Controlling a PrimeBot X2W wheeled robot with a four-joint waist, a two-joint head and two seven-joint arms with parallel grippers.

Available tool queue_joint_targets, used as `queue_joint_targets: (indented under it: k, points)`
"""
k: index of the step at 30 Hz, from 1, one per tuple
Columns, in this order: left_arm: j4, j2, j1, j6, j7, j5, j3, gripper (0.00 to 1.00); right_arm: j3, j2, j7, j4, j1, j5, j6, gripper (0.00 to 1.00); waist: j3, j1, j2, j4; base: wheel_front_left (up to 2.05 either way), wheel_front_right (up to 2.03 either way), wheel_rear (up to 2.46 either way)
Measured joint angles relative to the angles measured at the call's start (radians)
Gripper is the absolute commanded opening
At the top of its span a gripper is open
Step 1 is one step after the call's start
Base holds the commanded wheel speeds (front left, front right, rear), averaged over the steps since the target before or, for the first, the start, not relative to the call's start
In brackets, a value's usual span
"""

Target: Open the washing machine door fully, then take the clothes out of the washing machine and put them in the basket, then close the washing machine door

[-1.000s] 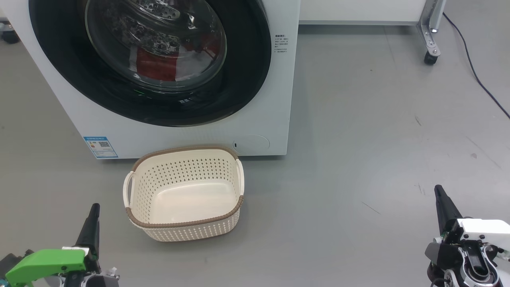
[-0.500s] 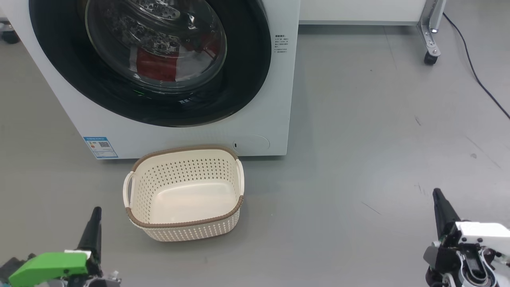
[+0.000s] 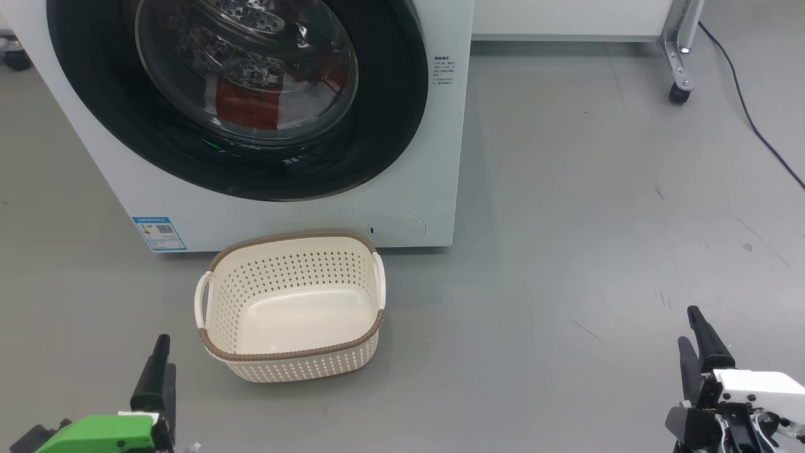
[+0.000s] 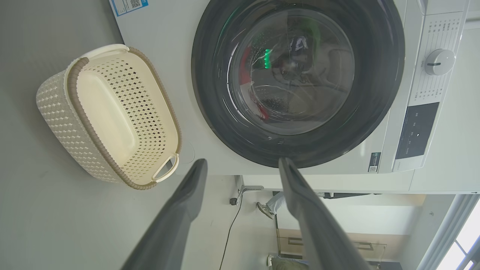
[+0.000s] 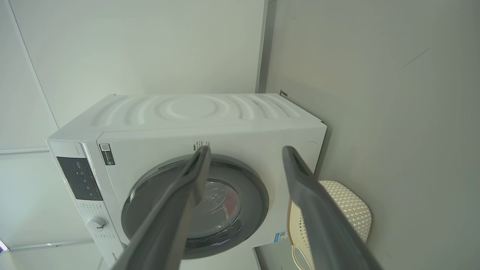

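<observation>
Sitting shut against the front of the washing machine (image 3: 440, 157), the door (image 3: 390, 126) has its glossy black rim flush all the way round. Behind the bulging glass, the clothes (image 3: 245, 107) lie low in the steel drum, red with a white patch showing.

Down on the grey floor (image 3: 566, 251), the basket (image 3: 302, 368) stands upright just in front of the machine, below the door. Its smooth cream bottom is in plain sight and it has one handle on each side. The blue sticker (image 3: 158, 233) sits at the machine's lower left corner, and the round flap (image 3: 397, 226) is just beyond the basket's far right corner.

Over to the arms. The left end effector (image 3: 165, 352) hangs low at the lower left, near the basket's front left corner but apart from it. Its wrist view shows the two dark fingers (image 4: 187, 195) spread with a clear gap and nothing between them, the door's rim and the basket lying beyond the tips.

The right end effector (image 3: 688, 327) is low at the far right, well apart from both machine and basket. Its fingers (image 5: 187, 187) are parted too, gripping nothing. From that wrist, the view looks across at the machine's front, with the closed door between the fingers and one end of the basket beside it. A black cable (image 3: 748, 107) trails across the floor at the upper right.
</observation>
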Motion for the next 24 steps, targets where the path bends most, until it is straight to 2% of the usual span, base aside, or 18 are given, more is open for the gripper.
queue_joint_targets:
  k: [10,24]
  points:
    - [-0.013,0.0,0.0,0.0,-0.039,0.011,-0.022,1.0,-0.004,-0.001,-0.034,-0.03,0.001,-0.033,0.0,1.0,-0.003,0.0,0.0,0.002,0.0,0.0,0.0]
    - [-0.025,0.001,0.0,0.0,-0.084,0.101,-0.022,1.0,-0.017,-0.002,-0.081,-0.073,0.018,-0.107,0.0,1.0,-0.01,0.0,0.0,0.007,0.0,0.0,0.0]
